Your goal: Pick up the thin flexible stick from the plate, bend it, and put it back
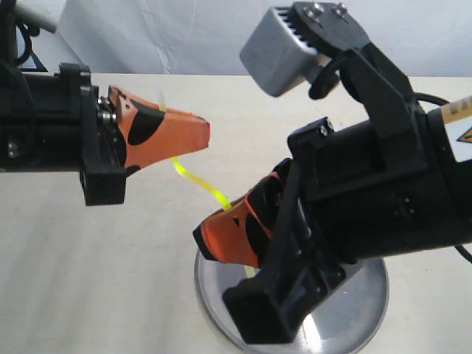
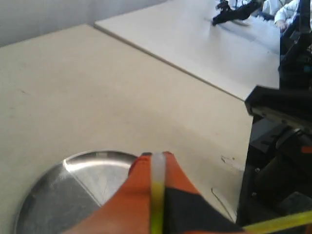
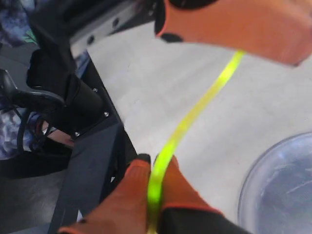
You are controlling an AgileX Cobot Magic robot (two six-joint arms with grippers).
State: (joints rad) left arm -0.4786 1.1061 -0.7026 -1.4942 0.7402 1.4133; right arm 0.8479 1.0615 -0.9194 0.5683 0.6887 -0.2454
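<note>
While both grippers hang above the plate (image 1: 367, 293), the thin flexible stick (image 1: 193, 179) stretches between them, held well clear of the plate's shiny surface. The left gripper (image 1: 200, 137) has its orange fingers pressed together on one end. The right gripper (image 1: 215, 234), nearer the plate's rim, pinches the other end. Between them the stick curves slightly.

The stick (image 1: 193, 179) hangs in the air above the table (image 1: 88, 280), spanning the gap between the two arms. Its left end is pinched in the left fingers (image 1: 177, 134) and its right end in the right fingers (image 1: 230, 234). The plate (image 1: 365, 295) lies on the table under the right arm, to the right of the stick and clear of it.
</note>
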